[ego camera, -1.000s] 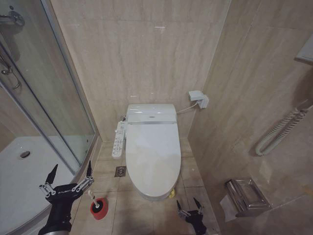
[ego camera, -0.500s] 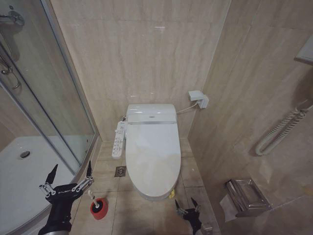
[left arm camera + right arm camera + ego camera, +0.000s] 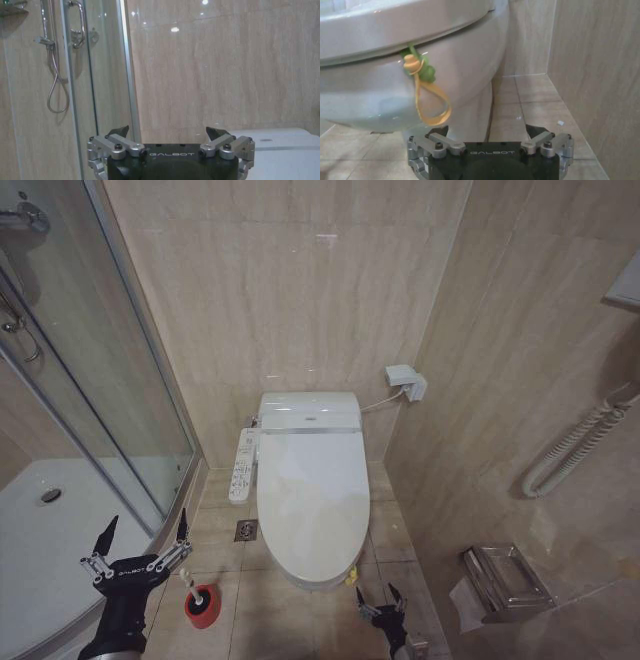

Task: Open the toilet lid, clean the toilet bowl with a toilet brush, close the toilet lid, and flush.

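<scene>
toilet lid (image 3: 312,490) down at frame centre, not yet opened. right gripper (image 3: 381,606) sits lower in the head view than a second ago, fingers apart, empty, near the bowl's front right by the green-yellow tag (image 3: 422,80). judgement: lining up for the lid's edge. left gripper (image 3: 142,548) unchanged at lower left, spread, above the toilet brush (image 3: 192,590).
</scene>
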### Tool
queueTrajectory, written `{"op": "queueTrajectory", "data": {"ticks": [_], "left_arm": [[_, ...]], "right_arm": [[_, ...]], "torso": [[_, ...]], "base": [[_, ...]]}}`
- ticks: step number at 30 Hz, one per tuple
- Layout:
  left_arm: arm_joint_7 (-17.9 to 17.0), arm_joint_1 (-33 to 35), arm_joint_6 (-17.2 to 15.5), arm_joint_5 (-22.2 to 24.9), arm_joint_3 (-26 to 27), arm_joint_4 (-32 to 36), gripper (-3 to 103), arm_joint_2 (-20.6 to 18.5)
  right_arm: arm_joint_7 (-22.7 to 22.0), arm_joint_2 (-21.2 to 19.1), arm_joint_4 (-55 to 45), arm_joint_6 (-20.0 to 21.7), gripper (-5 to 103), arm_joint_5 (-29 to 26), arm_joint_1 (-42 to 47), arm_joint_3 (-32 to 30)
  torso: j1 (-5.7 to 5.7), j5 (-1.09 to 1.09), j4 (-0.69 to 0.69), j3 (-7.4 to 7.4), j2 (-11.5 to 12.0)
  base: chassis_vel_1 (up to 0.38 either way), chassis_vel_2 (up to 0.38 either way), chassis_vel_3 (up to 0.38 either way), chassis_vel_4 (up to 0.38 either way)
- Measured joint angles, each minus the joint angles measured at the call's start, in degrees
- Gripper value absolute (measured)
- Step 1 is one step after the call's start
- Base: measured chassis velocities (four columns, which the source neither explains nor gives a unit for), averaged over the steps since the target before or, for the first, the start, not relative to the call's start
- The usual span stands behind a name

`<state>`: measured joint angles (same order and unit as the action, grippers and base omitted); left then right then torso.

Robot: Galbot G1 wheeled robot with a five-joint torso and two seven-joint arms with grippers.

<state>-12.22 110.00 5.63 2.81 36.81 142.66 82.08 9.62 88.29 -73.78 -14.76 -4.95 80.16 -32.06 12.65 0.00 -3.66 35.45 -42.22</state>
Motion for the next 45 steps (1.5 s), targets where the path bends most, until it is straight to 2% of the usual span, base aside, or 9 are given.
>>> {"op": "queueTrajectory", "data": {"ticks": [7,21,29,32,45], "left_arm": [[0.0,0.0,0.0,0.0,0.0,0.0,100,0.0],[0.0,0.0,0.0,0.0,0.0,0.0,100,0.0],[0.0,0.0,0.0,0.0,0.0,0.0,100,0.0],[0.0,0.0,0.0,0.0,0.0,0.0,100,0.0],[0.0,0.0,0.0,0.0,0.0,0.0,100,0.0]], "right_arm": [[-1.5,0.7,1.0,-0.9,100,-0.2,-1.5,0.0],[-1.5,1.5,5.2,-1.9,100,0.3,-4.9,0.2],[-0.6,0.2,2.1,-1.1,101,-0.4,-3.1,-0.2],[-0.6,0.2,1.8,-1.1,99,-0.6,-2.8,-0.4],[0.1,0.3,1.6,-1.7,100,-1.0,-1.5,-0.1]], "torso": [[0.00,0.00,0.00,0.00,0.0],[-0.01,0.00,0.00,0.00,0.0],[-0.01,0.00,0.00,0.00,0.0],[-0.01,0.00,0.00,0.00,0.0],[0.00,0.00,0.00,0.00,0.0]], "base": [[0.000,0.000,0.000,0.000],[0.000,0.000,0.000,0.000],[0.000,0.000,0.000,0.000],[0.000,0.000,0.000,0.000],[0.000,0.000,0.000,0.000]]}}
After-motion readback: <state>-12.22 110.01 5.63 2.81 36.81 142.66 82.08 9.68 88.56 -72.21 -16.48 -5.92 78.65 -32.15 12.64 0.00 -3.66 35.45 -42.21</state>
